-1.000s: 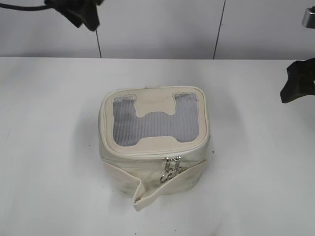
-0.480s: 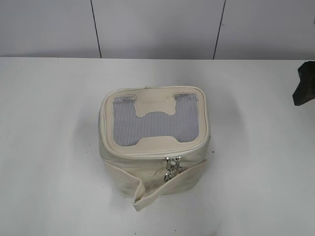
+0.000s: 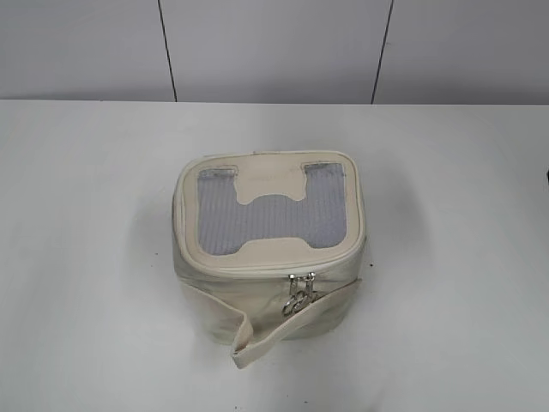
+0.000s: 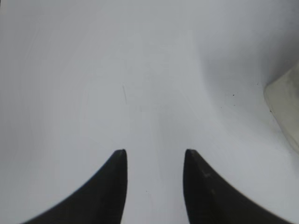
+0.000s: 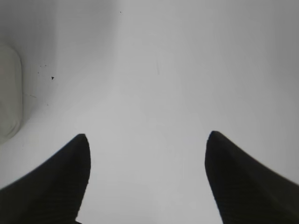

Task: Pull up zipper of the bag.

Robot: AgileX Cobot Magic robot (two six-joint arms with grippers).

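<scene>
Sitting unmoved on the table (image 3: 86,257), the bag (image 3: 270,249), right arm gone from exterior view, left gripper (image 4: 154,156) and right gripper (image 5: 147,137) both parted, empty

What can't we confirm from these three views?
- Exterior view: both arms out of frame; the bag hides its own back and sides, so the zipper shows only at the front.
- Ring pulls: too small to separate.
- Wrist views: left pincer, right pincer; bag cut off by the edge.
</scene>
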